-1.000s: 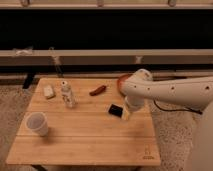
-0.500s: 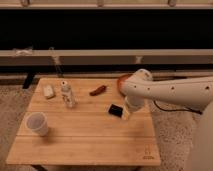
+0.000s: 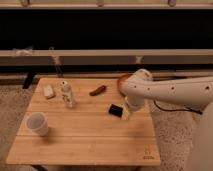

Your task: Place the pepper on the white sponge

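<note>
1. while i keep watch from the remote station, the gripper (image 3: 128, 107) hangs low over the right part of the table (image 3: 85, 145), jaws spread wide, nothing held.
2. pepper (image 3: 97, 90): one. it lies flat on the table, left of the gripper in the view and closer to the far edge, apart from it. its long axis runs aslant, left end toward the camera, right end toward the far edge.
3. white sponge (image 3: 48, 91): one. near the far left corner, well apart from the pepper.
4. bottle (image 3: 67, 95): one. upright, between pepper and sponge; i judge the carry must clear it.
5. cup (image 3: 37, 123): one. upright, front left.
6. bowl (image 3: 121, 80): one. orange-red, half hidden behind the arm.
7. dark block (image 3: 115, 109): one. just beside the gripper; i cannot tell if they touch.
8. arm: one, so no choice of side. i judge the next reach goes left and away, jaws set across the pepper's slant.
</note>
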Robot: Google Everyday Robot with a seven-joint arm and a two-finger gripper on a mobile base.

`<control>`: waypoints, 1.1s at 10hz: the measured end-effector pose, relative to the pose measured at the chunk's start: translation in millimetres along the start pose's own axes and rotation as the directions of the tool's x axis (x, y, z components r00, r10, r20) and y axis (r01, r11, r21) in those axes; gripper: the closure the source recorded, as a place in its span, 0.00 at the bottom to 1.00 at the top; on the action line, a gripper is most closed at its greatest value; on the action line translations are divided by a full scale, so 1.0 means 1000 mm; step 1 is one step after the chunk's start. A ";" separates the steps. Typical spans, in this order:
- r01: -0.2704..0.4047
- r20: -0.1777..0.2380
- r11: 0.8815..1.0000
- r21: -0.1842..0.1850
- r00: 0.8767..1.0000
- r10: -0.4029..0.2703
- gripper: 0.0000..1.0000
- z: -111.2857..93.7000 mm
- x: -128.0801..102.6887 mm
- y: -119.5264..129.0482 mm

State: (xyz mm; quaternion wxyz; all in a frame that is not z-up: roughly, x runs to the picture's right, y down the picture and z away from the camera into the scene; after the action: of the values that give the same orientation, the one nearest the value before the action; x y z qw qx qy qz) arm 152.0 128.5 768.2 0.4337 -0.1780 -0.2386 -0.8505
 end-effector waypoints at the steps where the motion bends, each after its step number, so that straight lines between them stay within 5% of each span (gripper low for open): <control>1: 0.000 0.000 1.000 0.000 1.000 0.000 0.20 0.000 0.000 0.000; 9: 0.008 -0.004 1.000 0.001 1.000 -0.008 0.20 -0.001 0.001 0.002; 11: 0.051 -0.043 0.999 0.003 0.998 -0.051 0.20 -0.003 0.015 0.007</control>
State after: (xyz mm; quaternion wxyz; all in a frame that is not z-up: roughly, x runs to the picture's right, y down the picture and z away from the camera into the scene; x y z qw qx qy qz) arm 149.1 113.2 775.5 0.4172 -0.1524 -0.2355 -0.8644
